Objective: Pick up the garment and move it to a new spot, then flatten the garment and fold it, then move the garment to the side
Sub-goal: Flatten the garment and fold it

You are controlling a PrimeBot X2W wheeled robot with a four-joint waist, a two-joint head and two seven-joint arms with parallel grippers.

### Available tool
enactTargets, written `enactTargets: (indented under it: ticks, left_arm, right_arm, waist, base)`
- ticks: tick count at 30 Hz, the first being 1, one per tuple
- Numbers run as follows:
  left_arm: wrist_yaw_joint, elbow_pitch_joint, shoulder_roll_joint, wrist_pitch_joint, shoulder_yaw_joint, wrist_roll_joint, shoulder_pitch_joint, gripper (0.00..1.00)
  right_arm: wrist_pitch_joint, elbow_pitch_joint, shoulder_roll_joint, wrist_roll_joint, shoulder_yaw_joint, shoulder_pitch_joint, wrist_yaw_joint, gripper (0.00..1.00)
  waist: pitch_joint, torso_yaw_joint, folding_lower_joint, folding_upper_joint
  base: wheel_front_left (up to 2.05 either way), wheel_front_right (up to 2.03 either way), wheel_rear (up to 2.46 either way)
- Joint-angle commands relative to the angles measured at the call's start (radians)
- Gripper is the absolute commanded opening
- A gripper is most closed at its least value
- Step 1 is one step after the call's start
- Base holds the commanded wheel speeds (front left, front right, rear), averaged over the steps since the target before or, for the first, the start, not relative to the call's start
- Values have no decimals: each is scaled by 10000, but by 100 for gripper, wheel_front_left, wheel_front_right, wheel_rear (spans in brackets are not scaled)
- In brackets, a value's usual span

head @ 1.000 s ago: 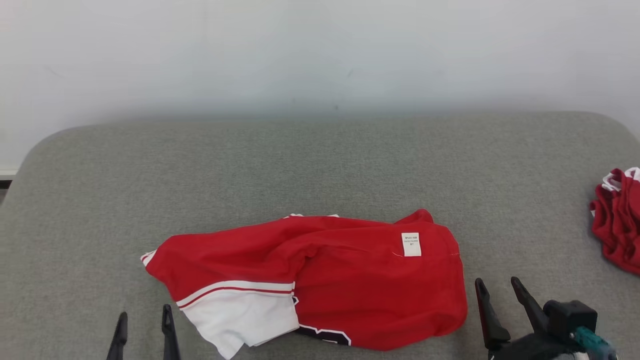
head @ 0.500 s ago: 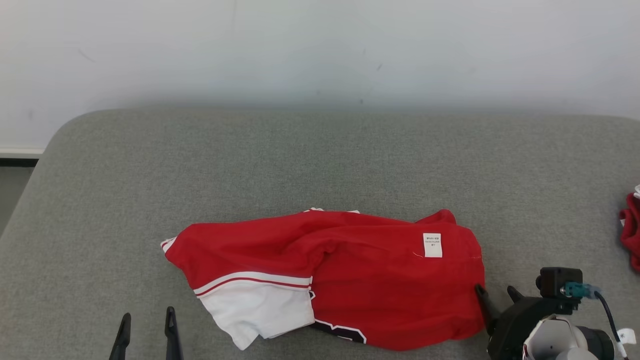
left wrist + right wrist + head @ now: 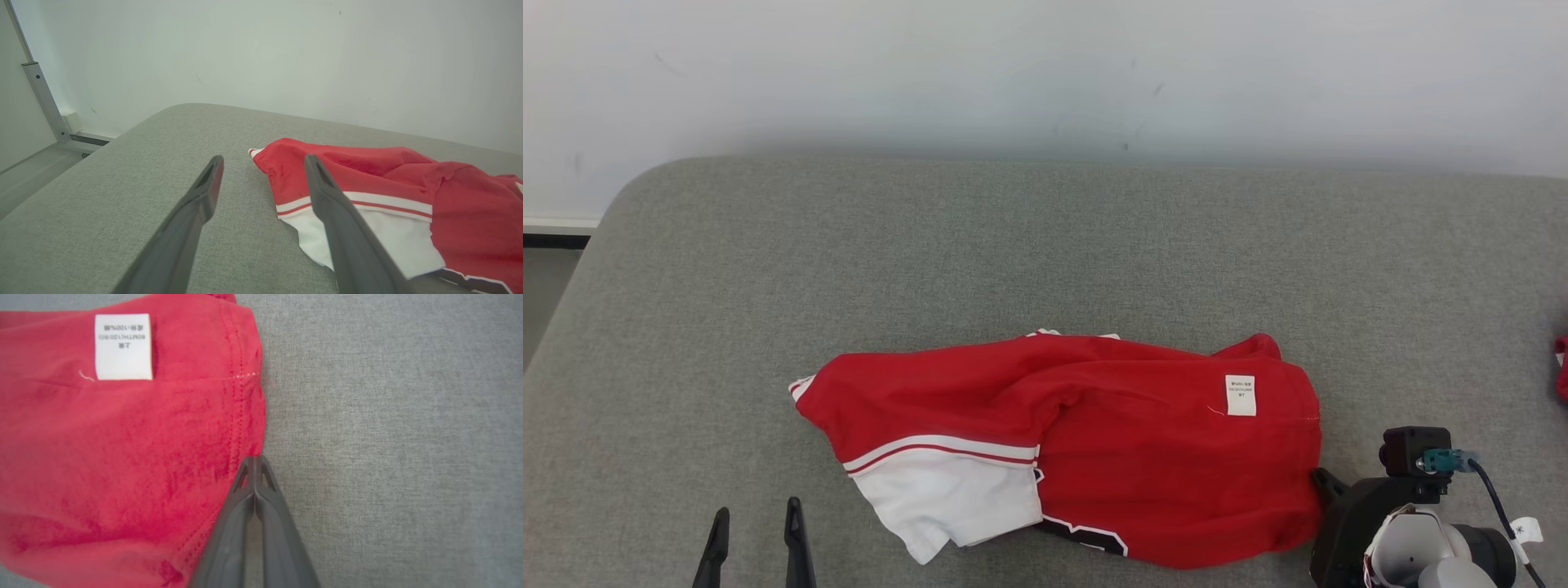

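Red shirt, one, crumpled, lying on the grey fabric-covered surface near its front edge and a little right of centre. White sleeve with a red stripe towards the front left; black-and-white lettering along the front fold; white care label facing up near the right hem. Right gripper: jaws pressed together, tips touching the shirt's right hem; whether cloth is caught between them cannot be told. Left gripper: jaws apart, holding nothing, above the front edge just left of the sleeve and clear of it. Second red cloth, partly seen, at the right edge. Pale wall behind the surface.
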Motion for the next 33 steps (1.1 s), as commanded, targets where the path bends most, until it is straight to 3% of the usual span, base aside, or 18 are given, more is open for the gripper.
enactTargets:
  ticks: [1,18,19,20,33]
  left_arm:
    - [-23,18,-29,-32,34,121,-53,100]
    - [-55,118,-49,-32,41,21,-169,100]
    - [-53,121,-49,-32,44,9,-172,100]
    - [-50,125,-50,-32,48,0,-173,100]
    - [-102,124,-50,-30,53,-32,-305,100]
  right_arm:
    - [-36,4,-8,-67,-17,107,-27,0]
    - [-181,-255,2,13,72,135,-27,0]
    - [-184,-259,9,15,52,133,-27,76]
    - [-185,-254,17,19,34,137,-27,100]
    - [51,301,125,-79,104,-121,-27,100]
  waist:
    - [-10,-24,-1,-1]
    - [-69,-279,-1,-1]
    - [-76,-270,-1,-1]
    - [-81,-261,-1,-1]
    - [141,-88,-1,-1]
  base:
    - [0,0,0]
    - [0,0,0]
    - [0,0,0]
    - [0,0,0]
    - [0,0,0]
